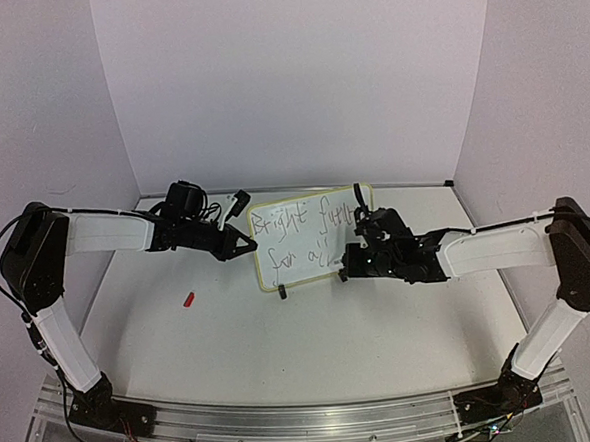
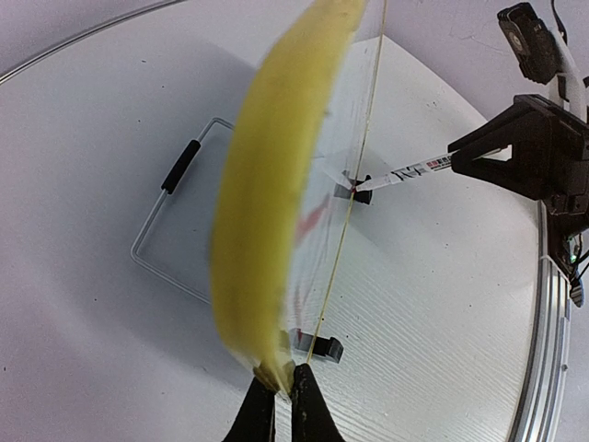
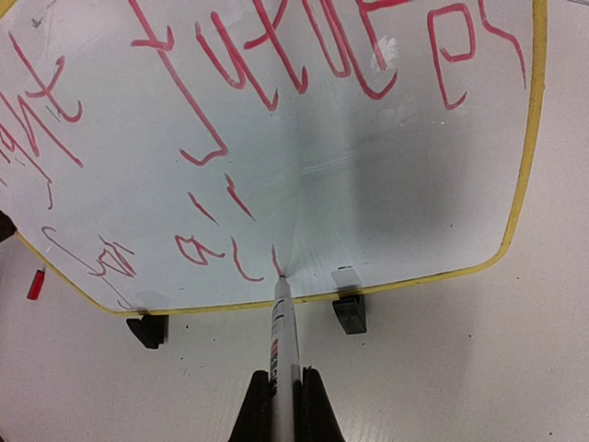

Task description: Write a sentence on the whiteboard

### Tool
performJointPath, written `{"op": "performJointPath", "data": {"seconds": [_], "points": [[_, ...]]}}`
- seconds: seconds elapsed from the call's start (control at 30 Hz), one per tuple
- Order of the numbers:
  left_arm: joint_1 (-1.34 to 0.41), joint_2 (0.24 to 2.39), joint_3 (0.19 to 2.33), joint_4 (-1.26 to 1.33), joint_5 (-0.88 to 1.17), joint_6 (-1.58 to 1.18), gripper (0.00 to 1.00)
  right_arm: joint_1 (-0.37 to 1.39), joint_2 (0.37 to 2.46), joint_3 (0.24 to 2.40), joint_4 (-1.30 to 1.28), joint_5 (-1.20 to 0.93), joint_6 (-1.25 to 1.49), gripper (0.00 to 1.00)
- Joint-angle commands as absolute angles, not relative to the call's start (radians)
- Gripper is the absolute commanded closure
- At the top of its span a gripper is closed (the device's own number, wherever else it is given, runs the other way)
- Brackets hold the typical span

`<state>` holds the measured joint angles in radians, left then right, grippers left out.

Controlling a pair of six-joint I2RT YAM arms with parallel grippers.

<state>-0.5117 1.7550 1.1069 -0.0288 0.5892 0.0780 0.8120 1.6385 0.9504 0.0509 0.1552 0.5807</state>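
Whiteboard [image 1: 318, 239] glossy, round-cornered, yellow rim [image 2: 258, 203] perhaps plastic; sentence [image 1: 275, 223] thin red scrawl.

The surface [image 1: 333, 349] is a plain white top with a faint grain, edged along its near side by a metal rail [image 1: 307, 421]. Toward the back, about midway across, the whiteboard [image 1: 306, 230] stands on it, tilted back. It rests on two black clip feet [image 3: 351, 313] under its lower rim and on a wire stand [image 2: 180, 166] that meets the surface behind it. A small red piece [image 1: 189, 300] lies alone on the surface to the left of the board, well apart from its feet.
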Motion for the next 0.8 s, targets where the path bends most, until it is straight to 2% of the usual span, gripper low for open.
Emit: {"op": "performJointPath", "data": {"seconds": [0.0,0.5,0.77], "points": [[-0.503,1.753,1.138,-0.075,0.497,0.112,1.0,0.806,1.632,0.961,0.067,0.186,0.584,1.0],[-0.504,1.753,1.14,-0.075,0.496,0.115,1.0,0.806,1.481,0.932,0.004,0.253,0.566,1.0],[-0.503,1.755,1.14,-0.075,0.496,0.114,1.0,0.806,1.518,0.919,0.004,0.234,0.588,1.0]]}}
